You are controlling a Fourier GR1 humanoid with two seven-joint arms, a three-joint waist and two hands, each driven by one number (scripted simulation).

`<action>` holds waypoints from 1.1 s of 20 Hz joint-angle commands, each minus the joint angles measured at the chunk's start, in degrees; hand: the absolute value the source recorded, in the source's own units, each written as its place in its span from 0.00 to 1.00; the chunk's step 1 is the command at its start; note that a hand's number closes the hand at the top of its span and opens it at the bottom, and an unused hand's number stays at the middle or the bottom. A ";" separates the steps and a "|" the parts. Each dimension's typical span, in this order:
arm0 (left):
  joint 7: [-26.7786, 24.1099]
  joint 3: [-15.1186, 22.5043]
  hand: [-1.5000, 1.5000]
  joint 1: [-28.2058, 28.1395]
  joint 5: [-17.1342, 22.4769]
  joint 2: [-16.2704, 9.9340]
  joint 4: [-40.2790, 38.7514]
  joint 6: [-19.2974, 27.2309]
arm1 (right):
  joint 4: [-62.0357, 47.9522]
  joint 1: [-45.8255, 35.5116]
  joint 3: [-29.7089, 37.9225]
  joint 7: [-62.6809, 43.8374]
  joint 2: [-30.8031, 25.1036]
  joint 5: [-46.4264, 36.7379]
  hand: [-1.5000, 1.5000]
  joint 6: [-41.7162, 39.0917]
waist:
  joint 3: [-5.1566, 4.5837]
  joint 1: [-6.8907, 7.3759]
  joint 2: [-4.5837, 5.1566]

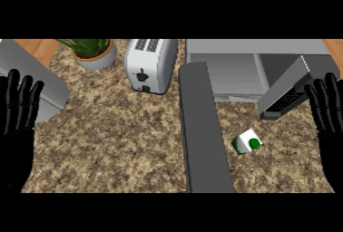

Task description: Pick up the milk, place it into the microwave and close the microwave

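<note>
A small white milk carton (248,141) with a green round mark lies on the speckled counter, right of centre. Behind it stands the grey microwave (227,50), its cavity (231,74) showing. Its open door (203,129) reaches out toward me as a long dark grey slab just left of the carton. My right hand (328,118) is at the right edge, open with fingers up, apart from the carton. My left hand (17,118) is at the left edge, open with fingers up.
A silver toaster (150,63) stands at the back centre, left of the microwave door. A potted plant (94,52) is at the back left. A grey block (33,77) sits by the left edge. A dark panel with buttons (288,97) angles beside the microwave's right side.
</note>
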State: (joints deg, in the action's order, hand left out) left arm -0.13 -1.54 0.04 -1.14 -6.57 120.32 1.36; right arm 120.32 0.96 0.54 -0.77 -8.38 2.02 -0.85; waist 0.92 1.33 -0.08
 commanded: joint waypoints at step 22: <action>5.10 -6.15 0.00 -24.10 23.07 2.09 16.59 -13.05 | -1.41 9.90 -5.17 5.83 2.26 -0.69 0.00 -9.20 | -0.92 -1.02 -0.03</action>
State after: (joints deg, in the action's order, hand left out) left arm 4.41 -5.83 -20.12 19.16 -4.38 133.65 -9.61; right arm 121.35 7.44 -3.64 0.41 -7.59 4.76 -10.06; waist -0.01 0.36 -0.11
